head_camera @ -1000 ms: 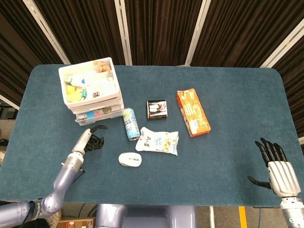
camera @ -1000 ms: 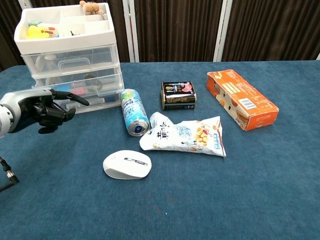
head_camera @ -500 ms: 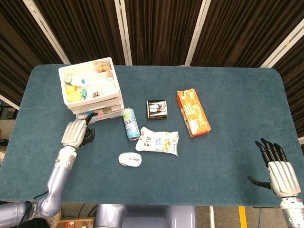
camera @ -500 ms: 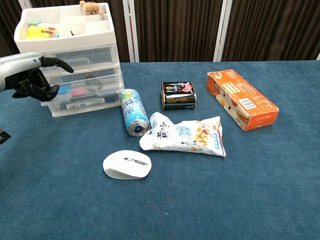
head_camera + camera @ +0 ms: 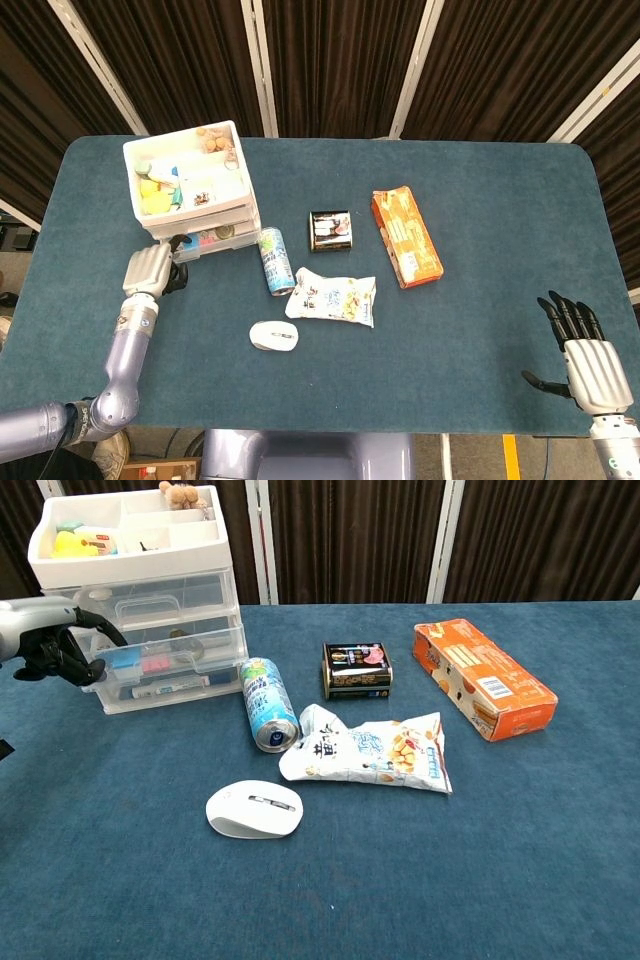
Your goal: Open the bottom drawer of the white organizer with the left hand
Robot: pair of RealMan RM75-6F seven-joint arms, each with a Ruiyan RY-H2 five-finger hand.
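Note:
The white organizer (image 5: 190, 190) (image 5: 140, 590) stands at the table's back left, with an open tray on top and three clear drawers. Its bottom drawer (image 5: 165, 685) (image 5: 205, 242) holds pens and small items, and a lower drawer sticks out a little past the top one. My left hand (image 5: 150, 270) (image 5: 50, 645) is at the front left corner of the drawers, fingers curled in against the lower two. No grip on a drawer edge shows. My right hand (image 5: 590, 370) hovers at the table's front right edge with fingers spread and empty; the chest view does not show it.
A drink can (image 5: 276, 262) (image 5: 268, 717) lies just right of the organizer. A white mouse (image 5: 254, 809), a snack bag (image 5: 365, 750), a black tin (image 5: 357, 670) and an orange box (image 5: 484, 677) lie across the table's middle.
My left hand moved from in front of the organizer back and left to the drawers' front left corner, its outstretched finger curling in. The right hand stayed still.

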